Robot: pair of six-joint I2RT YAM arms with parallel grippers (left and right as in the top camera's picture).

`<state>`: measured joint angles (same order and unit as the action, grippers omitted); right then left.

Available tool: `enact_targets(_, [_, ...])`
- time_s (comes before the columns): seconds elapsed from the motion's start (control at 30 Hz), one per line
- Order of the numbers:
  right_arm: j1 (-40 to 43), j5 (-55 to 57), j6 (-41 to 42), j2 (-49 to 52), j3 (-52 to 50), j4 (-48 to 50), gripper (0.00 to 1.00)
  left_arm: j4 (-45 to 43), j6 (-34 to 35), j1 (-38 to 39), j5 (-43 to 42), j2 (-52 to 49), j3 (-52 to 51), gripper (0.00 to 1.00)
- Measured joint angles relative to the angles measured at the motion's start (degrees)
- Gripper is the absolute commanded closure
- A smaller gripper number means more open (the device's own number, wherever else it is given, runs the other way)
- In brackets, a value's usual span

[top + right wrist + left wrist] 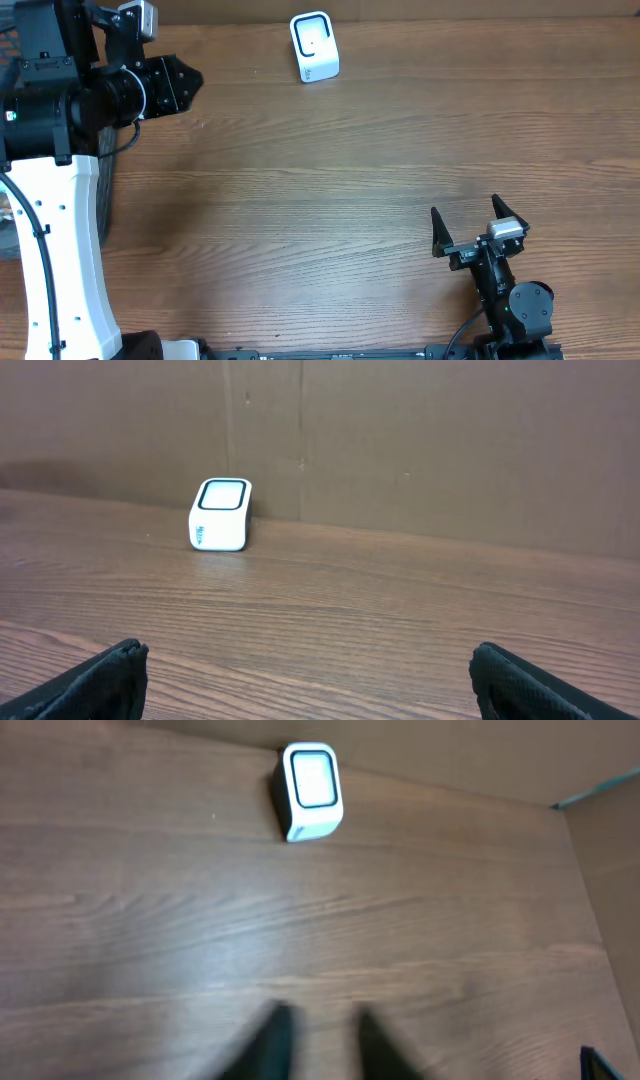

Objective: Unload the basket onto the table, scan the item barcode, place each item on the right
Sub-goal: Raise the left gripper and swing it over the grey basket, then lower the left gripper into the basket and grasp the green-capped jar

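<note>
My right gripper hangs spread, my left gripper nearly closed and empty, both facing the scanner at the table's far edge, likely because no item is in view.

Scanner on table — far edge, near the wall.

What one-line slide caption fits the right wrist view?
Open right end effector low over the wooden table, facing a small white device that stands near the brown back wall.
</note>
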<state>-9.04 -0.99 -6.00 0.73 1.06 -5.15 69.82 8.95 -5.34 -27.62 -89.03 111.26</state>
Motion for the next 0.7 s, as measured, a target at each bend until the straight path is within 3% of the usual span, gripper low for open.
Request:
enact_targets(0.07, [0.0,-0.02,0.0,0.0,0.0,0.0,0.0,-2.84,-0.07,0.0,0.13,0.0,0.0,0.9])
enact_targets(0.1, [0.0,0.0,-0.02,0.0,0.0,-0.02,0.0,-5.86,-0.09,0.0,0.33,0.0,0.0,0.75])
enact_targets(0.13, [0.0,0.0,-0.02,0.0,0.0,0.02,0.0,-9.05,-0.04,0.0,0.5,0.0,0.02,0.77])
enact_targets(0.17, [0.0,-0.02,0.0,0.0,0.0,0.0,0.0,-12.28,0.0,-0.02,0.68,0.0,0.09,0.74])
enact_targets(0.2, [0.0,-0.02,0.0,0.0,0.0,-0.09,0.0,-15.32,0.0,-0.28,0.76,0.0,0.0,0.64])
enact_targets(0.33, [0.0,0.0,0.02,-0.13,0.0,-0.02,0.0,-32.74,2.14,-5.16,2.08,-0.02,0.26,0.58])
enact_targets(0.43, [0.0,-0.02,0.0,-0.13,0.0,-0.02,0.0,-34.69,4.13,-10.32,5.09,-0.02,0.35,0.59])
enact_targets(0.57, [0.0,-0.02,0.0,-0.15,0.0,0.0,0.0,-30.86,5.55,-18.84,8.72,-0.02,0.35,0.59])
enact_targets(0.7, [0.0,-0.02,0.0,-0.15,0.0,0.0,0.0,-25.33,6.16,-27.58,11.54,-0.11,0.37,0.49])
